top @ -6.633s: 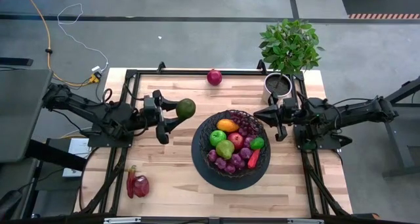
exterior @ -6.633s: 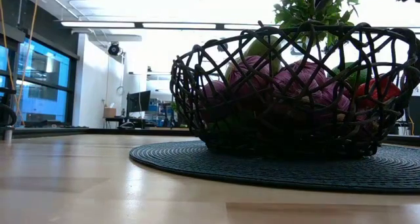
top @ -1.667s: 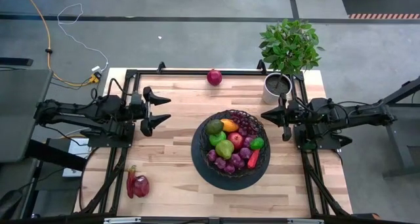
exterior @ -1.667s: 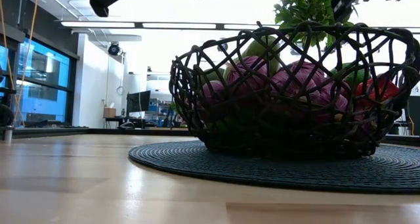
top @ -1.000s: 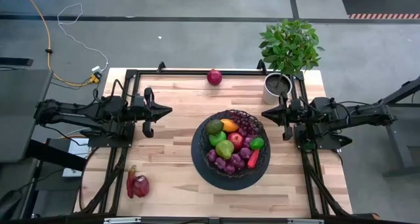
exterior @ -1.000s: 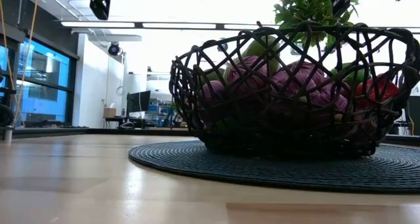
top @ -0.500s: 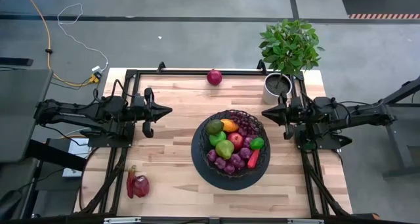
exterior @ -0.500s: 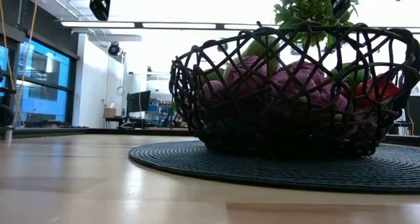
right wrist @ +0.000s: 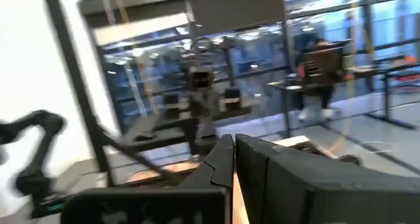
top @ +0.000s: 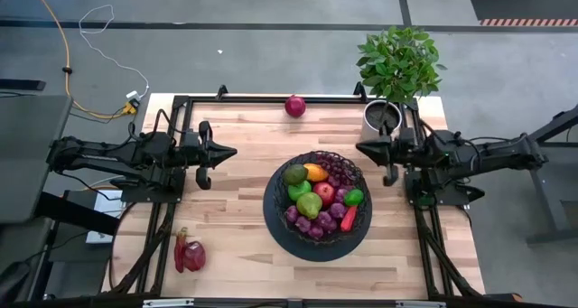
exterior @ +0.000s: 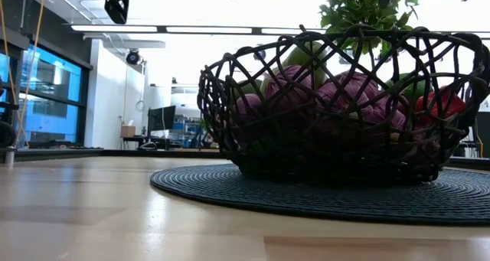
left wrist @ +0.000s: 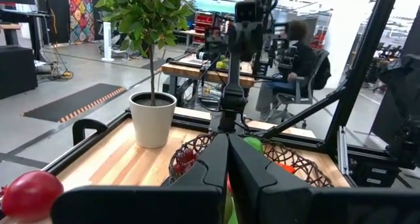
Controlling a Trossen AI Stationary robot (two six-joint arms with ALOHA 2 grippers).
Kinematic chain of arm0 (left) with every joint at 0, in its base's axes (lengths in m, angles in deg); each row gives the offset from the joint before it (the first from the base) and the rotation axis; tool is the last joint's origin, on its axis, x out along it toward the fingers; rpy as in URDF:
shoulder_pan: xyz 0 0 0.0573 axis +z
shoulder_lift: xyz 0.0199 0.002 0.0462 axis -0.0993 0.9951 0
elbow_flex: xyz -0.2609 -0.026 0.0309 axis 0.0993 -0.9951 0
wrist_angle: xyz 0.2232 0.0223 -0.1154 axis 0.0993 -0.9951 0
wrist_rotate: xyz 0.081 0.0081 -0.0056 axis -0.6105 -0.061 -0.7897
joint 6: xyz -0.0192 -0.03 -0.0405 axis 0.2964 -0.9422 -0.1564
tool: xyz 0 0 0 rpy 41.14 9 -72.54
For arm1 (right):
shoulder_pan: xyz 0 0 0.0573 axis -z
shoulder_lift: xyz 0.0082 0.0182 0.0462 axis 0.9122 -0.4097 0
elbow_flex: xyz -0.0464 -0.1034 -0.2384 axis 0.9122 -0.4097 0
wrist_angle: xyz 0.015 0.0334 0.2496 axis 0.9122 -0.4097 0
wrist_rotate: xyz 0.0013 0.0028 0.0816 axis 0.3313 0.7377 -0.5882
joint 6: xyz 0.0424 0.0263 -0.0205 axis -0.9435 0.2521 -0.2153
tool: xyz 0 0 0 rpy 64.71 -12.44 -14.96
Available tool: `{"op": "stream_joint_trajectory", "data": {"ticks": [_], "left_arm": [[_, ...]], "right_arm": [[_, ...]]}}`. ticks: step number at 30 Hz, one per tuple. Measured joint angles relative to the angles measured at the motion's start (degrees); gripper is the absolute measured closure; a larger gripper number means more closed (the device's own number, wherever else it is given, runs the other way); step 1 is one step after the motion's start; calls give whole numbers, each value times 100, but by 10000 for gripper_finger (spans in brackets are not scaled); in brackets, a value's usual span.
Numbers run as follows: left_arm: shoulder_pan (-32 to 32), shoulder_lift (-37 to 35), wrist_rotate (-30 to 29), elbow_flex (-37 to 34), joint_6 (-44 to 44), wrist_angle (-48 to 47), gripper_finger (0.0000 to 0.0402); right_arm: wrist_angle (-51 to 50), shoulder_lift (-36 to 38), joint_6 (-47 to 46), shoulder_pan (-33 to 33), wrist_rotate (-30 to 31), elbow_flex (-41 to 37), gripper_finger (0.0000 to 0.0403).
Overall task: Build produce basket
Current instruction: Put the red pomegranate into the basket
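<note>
The black woven basket point(top: 274, 202) stands on a round dark mat point(top: 271, 227) at the table's middle, also in the low view point(exterior: 230, 100). It holds produce: an avocado point(top: 294, 173), an orange fruit point(top: 313, 172), a green apple point(top: 299, 191), a pear point(top: 310, 205), a red apple point(top: 324, 192), a lime point(top: 353, 197), a red pepper point(top: 349, 218) and purple grapes point(top: 316, 224). My left gripper point(top: 233, 151) hovers shut left of the basket, touching nothing; its fingers point(left wrist: 216, 159) meet. My right gripper point(top: 358, 148) hovers shut at the basket's far right, touching nothing.
A red round fruit point(top: 294, 106) lies at the table's far edge. A red pepper and a dark red bulb point(top: 190, 254) lie near the near left corner. A potted plant point(top: 384, 116) stands at the far right corner. Bare wood lies left of the mat.
My right gripper has shifted a little toward the table's far edge, staying shut; in the low view it has slid out of the top of the picture. The basket and produce have not moved.
</note>
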Motion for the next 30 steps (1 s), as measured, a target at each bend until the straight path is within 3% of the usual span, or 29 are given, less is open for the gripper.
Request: {"op": "stream_joint_trajectory", "data": {"ticks": [6,11,19,24,30], "left_arm": [[0,0,-3,0,-142,0,401],[0,0,-6,0,-143,0,401],[0,-1,-10,0,-143,-2,401],[0,-2,-12,0,-143,-2,401],[0,0,-12,0,-143,2,401]], "right_arm": [[-284,-1480,554,30,415,1128,403],[-821,-2687,440,302,443,2170,403],[-1394,-3827,429,529,447,3176,394],[-1531,-4017,-344,650,439,3256,332],[-1908,-4141,-1315,992,281,3250,190]]}}
